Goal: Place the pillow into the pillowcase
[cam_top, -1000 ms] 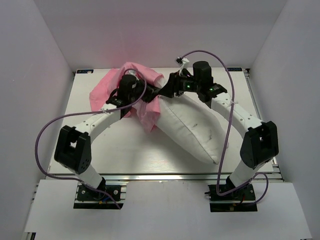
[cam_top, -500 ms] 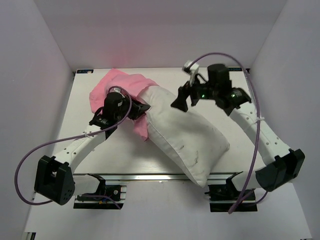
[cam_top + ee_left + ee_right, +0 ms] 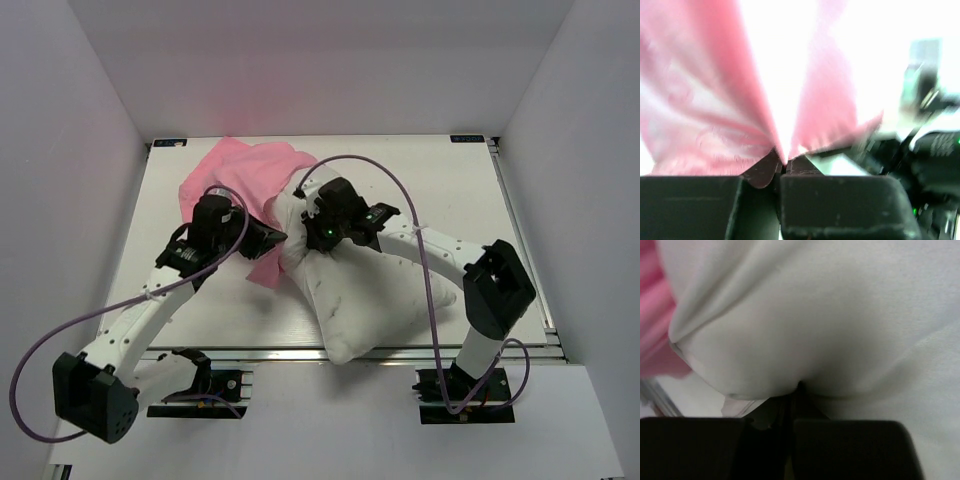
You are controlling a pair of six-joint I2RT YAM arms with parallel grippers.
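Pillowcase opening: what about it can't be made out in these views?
- Top view: the pillowcase mouth is hidden by the left gripper and the pillow.
- Left wrist: blurred and overexposed; only pinched pink folds show.
- Right wrist: the pillow fills the frame; how far it is in cannot be told.

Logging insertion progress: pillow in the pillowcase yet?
Mostly out. The pillow lies bare on the table; its far end meets the pillowcase, whether inside cannot tell.

Pillowcase (image 3: 235, 170) opening beside the pillow (image 3: 375, 290): hidden behind left gripper (image 3: 272, 238). Pillow's far corner: hidden under right gripper (image 3: 303, 212).
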